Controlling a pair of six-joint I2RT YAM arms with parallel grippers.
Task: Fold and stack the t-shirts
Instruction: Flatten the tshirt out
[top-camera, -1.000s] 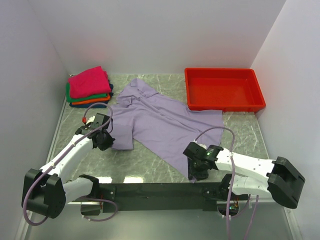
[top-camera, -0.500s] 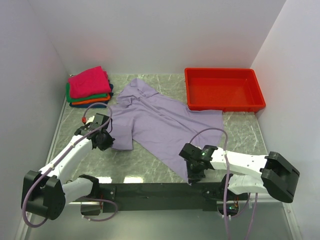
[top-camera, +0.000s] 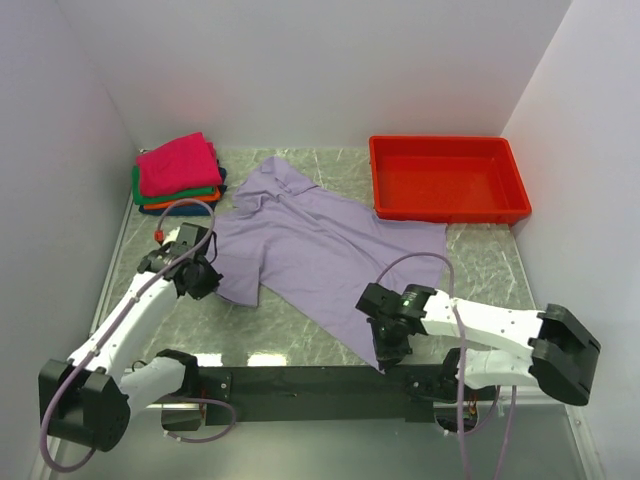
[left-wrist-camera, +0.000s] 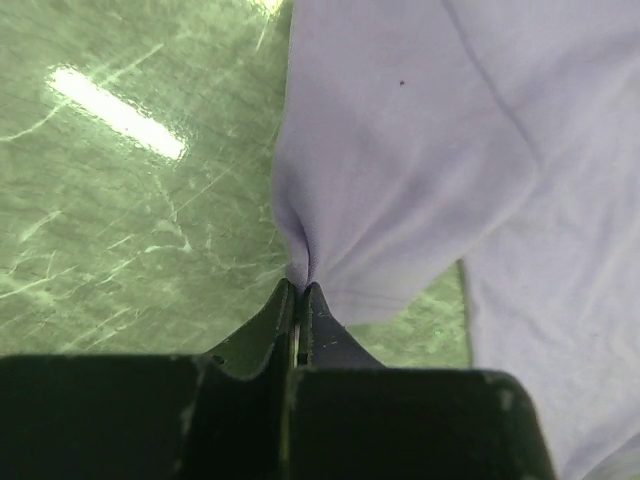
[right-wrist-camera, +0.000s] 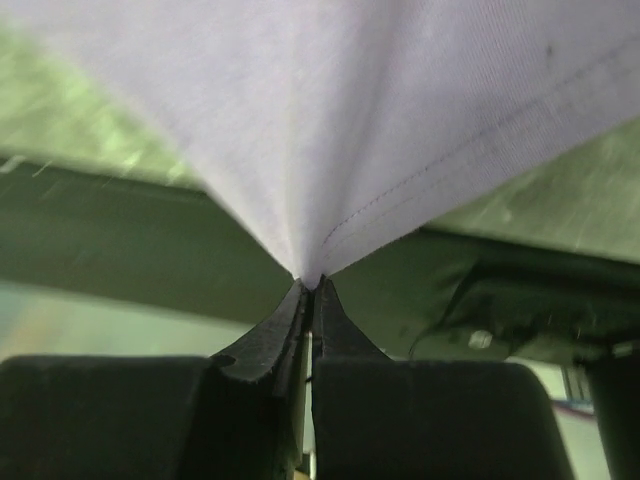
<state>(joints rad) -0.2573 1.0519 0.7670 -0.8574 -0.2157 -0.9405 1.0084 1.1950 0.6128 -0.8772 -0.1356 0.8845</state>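
left pincer (left-wrist-camera: 298, 290) and right pincer (right-wrist-camera: 308, 285) pinch diagonal lavender t-shirt (top-camera: 320, 245), collar far-left.

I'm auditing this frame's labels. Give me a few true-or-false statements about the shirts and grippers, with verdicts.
1. The left gripper and the right gripper are both shut on the lavender t-shirt. True.
2. The lavender t-shirt lies inside the red tray. False: it is spread on the table, in front of the tray.
3. A magenta shirt tops the folded stack. True.
4. The folded stack sits in the far right corner. False: it is in the far left corner.
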